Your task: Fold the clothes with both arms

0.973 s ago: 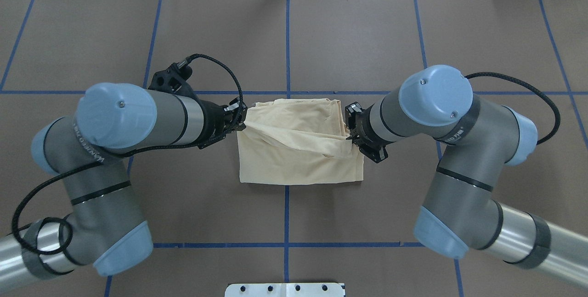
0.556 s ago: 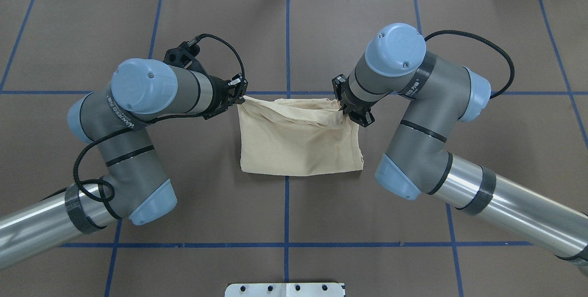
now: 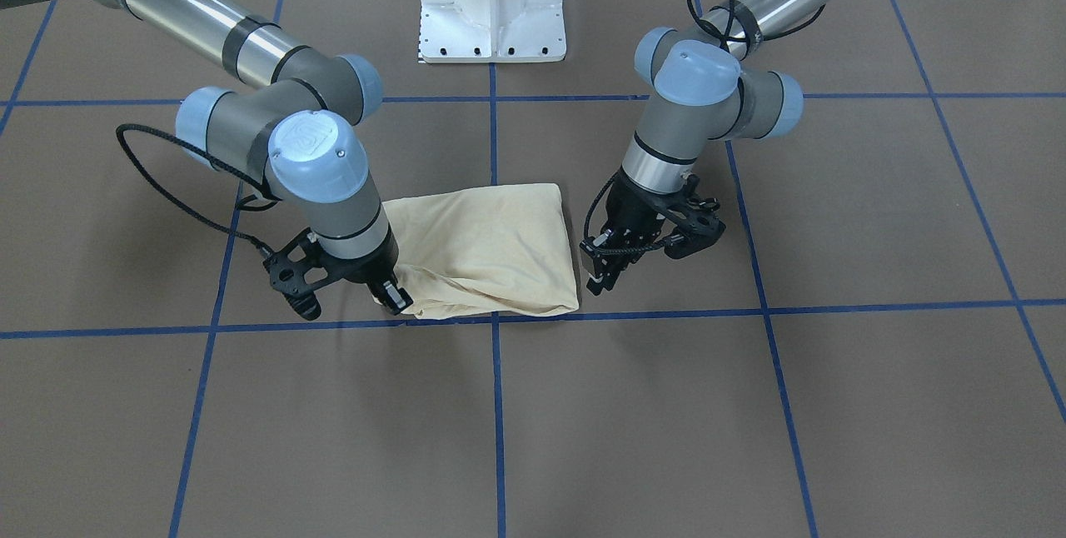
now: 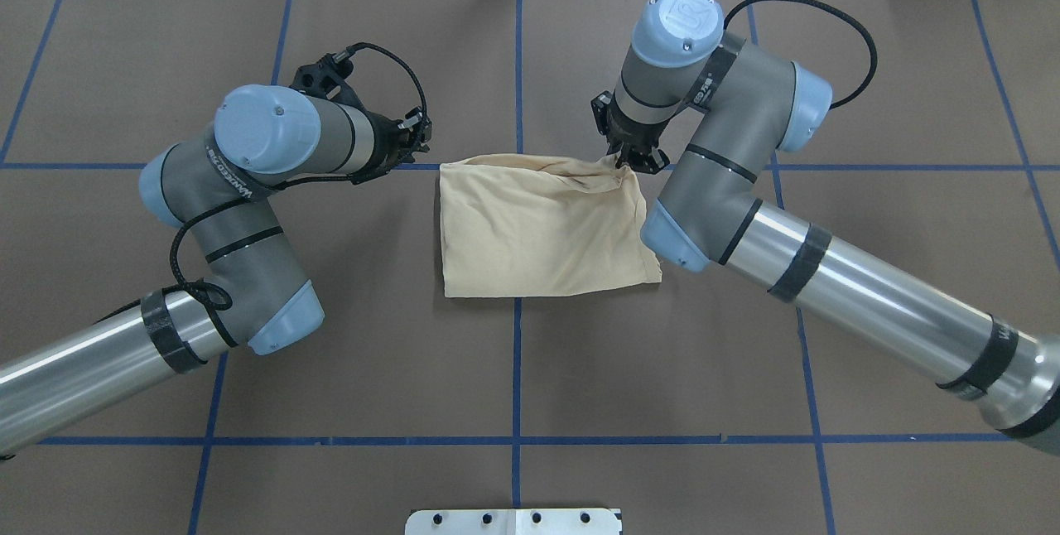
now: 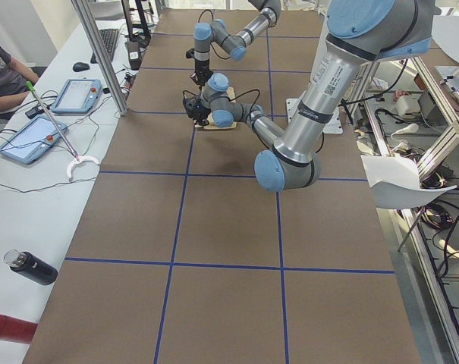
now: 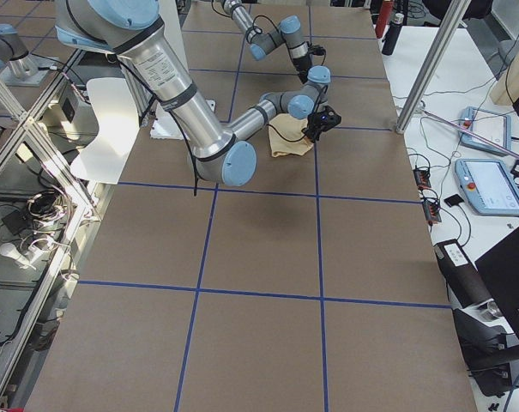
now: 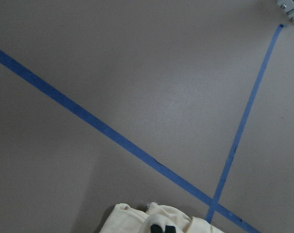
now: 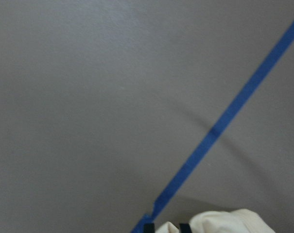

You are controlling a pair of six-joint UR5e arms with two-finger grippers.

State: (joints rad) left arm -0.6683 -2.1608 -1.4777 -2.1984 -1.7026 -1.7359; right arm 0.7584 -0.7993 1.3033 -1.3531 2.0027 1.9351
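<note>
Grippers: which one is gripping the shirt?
Neither; the right gripper is opening, letting go of the shirt's far corner. The left gripper hangs clear of the cloth.

- The folded cream-yellow thin-fabric T-shirt (image 4: 542, 228) lies mid-table on the brown table cover (image 4: 530, 369), across the centre blue tape line (image 4: 517, 378).
- The black two-finger right gripper (image 4: 627, 158) touches the shirt's far right corner.
- The black two-finger left gripper (image 4: 418, 137) sits just beside the far left corner, apart.
- The white metal pedestal base (image 3: 491, 5) stands at the robot's edge.

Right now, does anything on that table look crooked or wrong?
The shirt lies folded but not neat: its far edge is bunched into creases at the corner where the right gripper meets it. The left gripper hangs clear of it. Nothing looks damaged.
</note>
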